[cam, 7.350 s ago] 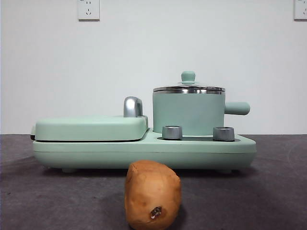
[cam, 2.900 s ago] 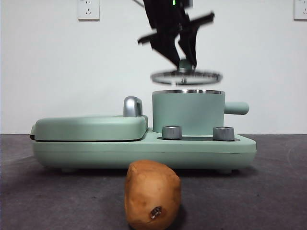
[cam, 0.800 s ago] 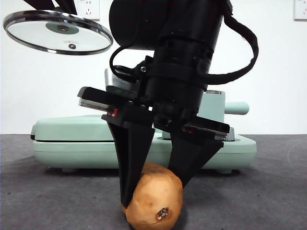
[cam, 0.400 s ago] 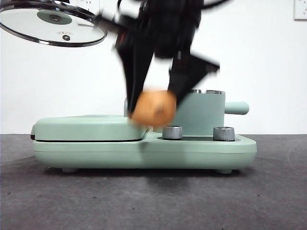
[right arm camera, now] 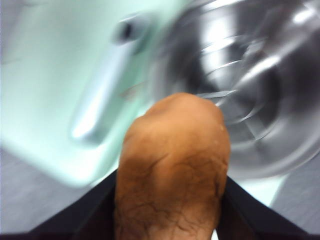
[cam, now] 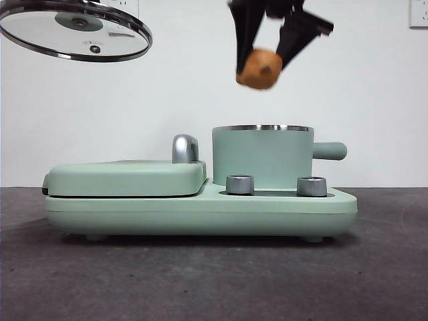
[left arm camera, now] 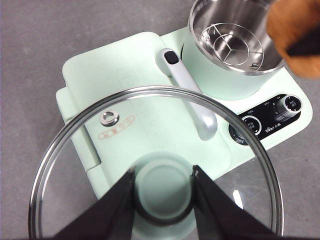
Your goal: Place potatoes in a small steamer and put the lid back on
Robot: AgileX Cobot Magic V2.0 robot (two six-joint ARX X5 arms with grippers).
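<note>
Since half a second ago my right gripper has carried the potato up from level with the steamer's wall to well above its open mouth, while the lid has barely shifted at the top corner of the front view.

Working down from the biggest thing: the mint-green appliance base sits on the dark table, spanning most of the front view. On one side of it lies the flat griddle cover with its chrome handle. On the other side stands the small steamer, uncovered, its steel rim bare and its stubby green handle pointing away from the griddle. From the left wrist I see into the steamer: a steel interior with a wire rack at the bottom.

The lid hangs high in the air, tilted, over the griddle side. My left gripper is clamped on the lid's green knob, one jaw on each side of it, and I see the griddle through the glass.

The potato is clenched between the right gripper's two black jaws, off the table and touching nothing else. In the right wrist view the potato fills the middle, with the blurred steel bowl of the steamer beyond it.

Two silver knobs stand on the base in front of the steamer.
</note>
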